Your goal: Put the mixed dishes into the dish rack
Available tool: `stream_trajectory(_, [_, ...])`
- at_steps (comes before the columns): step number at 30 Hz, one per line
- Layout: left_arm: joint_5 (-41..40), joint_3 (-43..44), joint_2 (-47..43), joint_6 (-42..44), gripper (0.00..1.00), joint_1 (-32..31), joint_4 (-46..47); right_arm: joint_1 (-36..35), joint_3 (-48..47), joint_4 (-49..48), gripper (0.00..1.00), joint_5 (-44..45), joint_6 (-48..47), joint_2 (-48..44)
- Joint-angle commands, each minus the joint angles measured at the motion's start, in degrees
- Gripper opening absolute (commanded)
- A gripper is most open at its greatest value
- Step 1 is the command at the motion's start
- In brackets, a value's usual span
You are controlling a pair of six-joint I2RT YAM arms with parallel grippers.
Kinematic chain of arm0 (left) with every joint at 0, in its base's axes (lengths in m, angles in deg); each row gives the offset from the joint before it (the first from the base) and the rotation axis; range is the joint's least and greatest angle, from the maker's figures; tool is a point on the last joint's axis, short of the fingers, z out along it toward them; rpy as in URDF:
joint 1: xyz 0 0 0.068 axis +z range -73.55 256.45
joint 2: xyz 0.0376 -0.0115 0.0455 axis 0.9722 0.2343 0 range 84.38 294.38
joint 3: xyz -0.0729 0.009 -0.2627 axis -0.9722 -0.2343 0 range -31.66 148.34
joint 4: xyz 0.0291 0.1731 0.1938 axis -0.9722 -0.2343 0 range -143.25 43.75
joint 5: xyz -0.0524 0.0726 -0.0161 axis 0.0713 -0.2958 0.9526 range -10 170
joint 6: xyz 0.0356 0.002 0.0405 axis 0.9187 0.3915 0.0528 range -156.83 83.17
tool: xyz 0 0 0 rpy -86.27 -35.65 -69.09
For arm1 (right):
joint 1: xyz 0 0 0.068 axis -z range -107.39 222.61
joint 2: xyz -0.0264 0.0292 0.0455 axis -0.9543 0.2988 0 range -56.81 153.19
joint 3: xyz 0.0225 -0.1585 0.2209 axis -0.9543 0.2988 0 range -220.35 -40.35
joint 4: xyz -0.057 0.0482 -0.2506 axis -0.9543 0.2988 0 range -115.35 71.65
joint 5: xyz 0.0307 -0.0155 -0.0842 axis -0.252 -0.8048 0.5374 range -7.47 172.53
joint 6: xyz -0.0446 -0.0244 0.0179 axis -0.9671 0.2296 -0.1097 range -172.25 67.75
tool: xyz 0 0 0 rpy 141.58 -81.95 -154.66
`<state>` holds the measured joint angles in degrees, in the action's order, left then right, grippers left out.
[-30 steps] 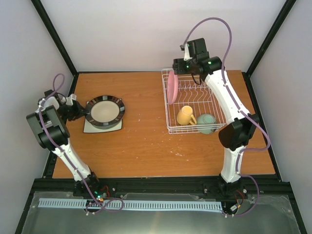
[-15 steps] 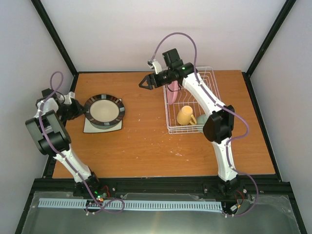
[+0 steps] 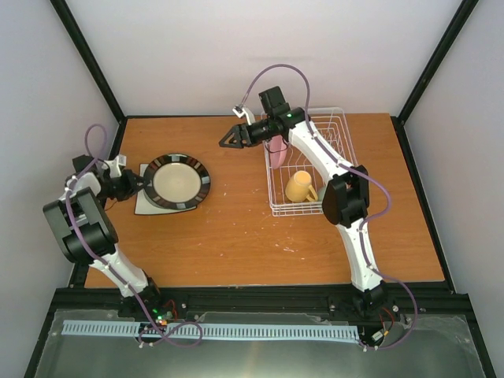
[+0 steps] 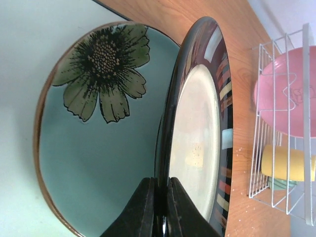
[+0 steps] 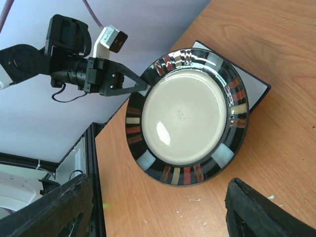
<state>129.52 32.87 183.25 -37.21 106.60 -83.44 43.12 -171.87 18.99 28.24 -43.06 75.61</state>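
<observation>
My left claw (image 4: 162, 185) is pinched on the rim of the dark-rimmed beige plate (image 3: 177, 182), left of frame, tilted over the green flower plate (image 4: 84, 148). Glazed ceramic, so probably stiff, heavyish, slippery and chippable; rim grip only. Right claw (image 3: 231, 139) wide and empty, upper centre.

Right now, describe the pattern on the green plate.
Green plate: one dark-outlined green flower, clearest in left wrist view.

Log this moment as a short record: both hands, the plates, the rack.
left hand: shut on the rim of the dark-rimmed plate
dark-rimmed plate: tilted above the green plate
green plate: lying on the white square plate
right hand: open, empty, above the table
dish rack: holds pink plate upright, yellow mug
</observation>
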Motion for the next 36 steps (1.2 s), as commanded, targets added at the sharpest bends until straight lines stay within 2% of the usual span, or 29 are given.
stream_trajectory(1, [11.77,-1.74,-3.4,-1.59,0.01,-0.18,7.56,-0.06,0.03,-1.92,0.73,-3.36,1.54,1.74])
stream_trajectory(11, [23.01,-0.15,-1.26,-3.96,0.01,-0.1,14.75,-0.03,0.34,-1.4,0.73,-2.52,1.1,2.34])
stream_trajectory(20, [39.47,-1.02,2.48,-6.2,0.01,0.17,22.16,0.14,0.17,-2.22,0.74,-4.01,1.9,3.1])
stream_trajectory(27, [46.39,2.23,1.15,-2.8,0.01,0.17,16.14,0.01,0.02,-4.11,0.74,-5.95,3.93,3.62])
stream_trajectory(36, [47.87,2.98,-3.3,-3.53,0.0,-0.23,13.68,-1.93,-1.18,-4.41,0.75,-6.73,4.6,4.13])
